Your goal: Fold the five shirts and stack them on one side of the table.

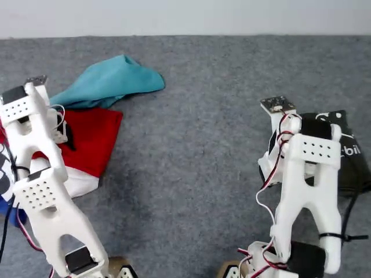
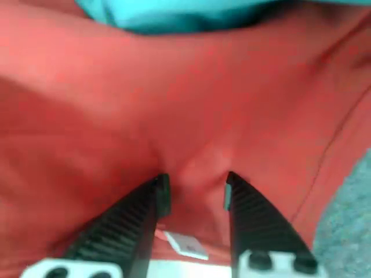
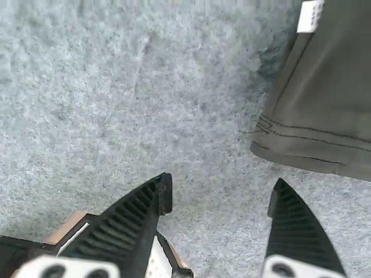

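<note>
A red shirt (image 1: pixel 93 136) lies at the left of the table, with a white panel (image 1: pixel 81 182). A crumpled teal shirt (image 1: pixel 110 81) rests against its far edge. My left gripper (image 2: pixel 196 188) is down on the red shirt (image 2: pixel 191 104), closing on a raised ridge of its cloth, with the teal shirt (image 2: pixel 191 11) just beyond. A black shirt (image 1: pixel 351 165) lies folded at the right. Beside its hem (image 3: pixel 330 92), my right gripper (image 3: pixel 223 197) hangs open over bare carpet, holding nothing.
The blue part of the red shirt peeks out at the left edge under the left arm. The grey carpeted table top (image 1: pixel 191 145) stretches wide between the two arms. A pale wall runs along the far edge.
</note>
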